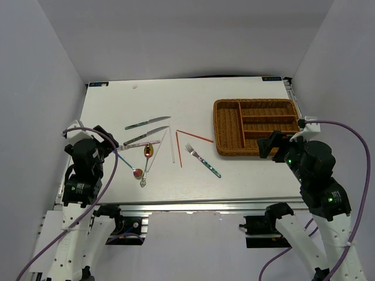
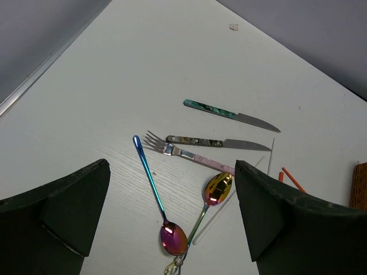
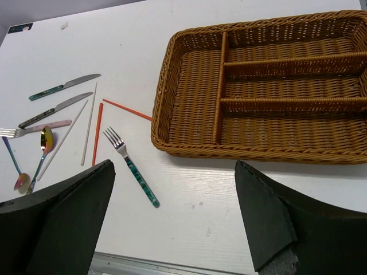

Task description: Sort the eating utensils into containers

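The utensils lie loose on the white table left of centre: two knives (image 1: 146, 123) (image 1: 145, 135), a pink-handled fork (image 1: 140, 144), a gold spoon (image 1: 148, 151), a red-bowled spoon (image 1: 137, 172), white chopsticks (image 1: 171, 146), red chopsticks (image 1: 179, 149) and a green-handled fork (image 1: 203, 160). The brown wicker tray (image 1: 218, 126) stands at the right with nothing in its compartments (image 3: 163, 123). My left gripper (image 1: 110, 150) is open and empty, hovering to the left of the spoons (image 2: 171, 172). My right gripper (image 1: 270, 145) is open and empty above the table by the tray's near edge (image 3: 174, 166).
The table's left edge meets a grey wall close to the left arm. The metal rail of the near edge runs just below the green-handled fork (image 3: 131, 165). A red chopstick (image 3: 127, 110) points at the tray's left rim.
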Motion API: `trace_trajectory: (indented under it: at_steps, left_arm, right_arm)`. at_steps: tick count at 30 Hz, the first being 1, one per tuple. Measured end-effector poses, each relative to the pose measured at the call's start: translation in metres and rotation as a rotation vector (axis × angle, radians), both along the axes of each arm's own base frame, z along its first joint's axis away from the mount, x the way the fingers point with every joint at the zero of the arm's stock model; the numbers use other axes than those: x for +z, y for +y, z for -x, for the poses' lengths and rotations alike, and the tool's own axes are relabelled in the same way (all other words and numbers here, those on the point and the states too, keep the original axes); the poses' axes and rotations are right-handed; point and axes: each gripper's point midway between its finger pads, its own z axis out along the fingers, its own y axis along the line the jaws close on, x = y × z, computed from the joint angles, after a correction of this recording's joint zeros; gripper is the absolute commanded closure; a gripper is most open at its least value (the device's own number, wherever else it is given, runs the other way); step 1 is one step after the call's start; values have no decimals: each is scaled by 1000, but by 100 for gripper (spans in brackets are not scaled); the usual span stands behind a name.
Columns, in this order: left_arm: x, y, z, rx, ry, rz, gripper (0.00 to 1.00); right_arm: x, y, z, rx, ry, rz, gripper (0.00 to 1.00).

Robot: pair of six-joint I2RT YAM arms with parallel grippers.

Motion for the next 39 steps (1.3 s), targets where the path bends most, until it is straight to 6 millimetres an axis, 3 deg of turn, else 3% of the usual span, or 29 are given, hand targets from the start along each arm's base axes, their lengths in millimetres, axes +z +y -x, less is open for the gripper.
trace_trajectory:
  at_steps: [7, 12, 15, 19, 23, 26, 30, 33, 39]
  left_arm:
    - [0, 1, 0, 6, -3, 2, 2]
    - [-4, 1, 1, 11, 4, 2, 2]
    - [-5, 2, 1, 13, 6, 2, 2]
    - [-5, 3, 1, 18, 6, 1, 2]
    - [-5, 3, 1, 23, 7, -1, 2]
    - [-6, 3, 0, 23, 11, -1, 2]
    - [-9, 3, -1, 23, 24, -3, 2]
    - [-9, 3, -1, 23, 26, -3, 2]
    - [-8, 3, -1, 22, 24, -2, 2]
  right_arm:
    - [0, 7, 1, 40, -2, -12, 11]
    - [-4, 32, -1, 157, 22, -58, 11]
    - [-17, 51, -16, 219, 106, -91, 11]
    - [-56, 87, -36, 261, 269, -55, 11]
    - [-112, 145, -34, 329, 431, 107, 11]
    - [-145, 173, -33, 338, 486, 216, 13]
    - [-183, 190, -44, 318, 538, 339, 19]
    - [-206, 194, -52, 337, 556, 416, 30]
    - [-241, 201, -53, 479, 597, 519, 39]
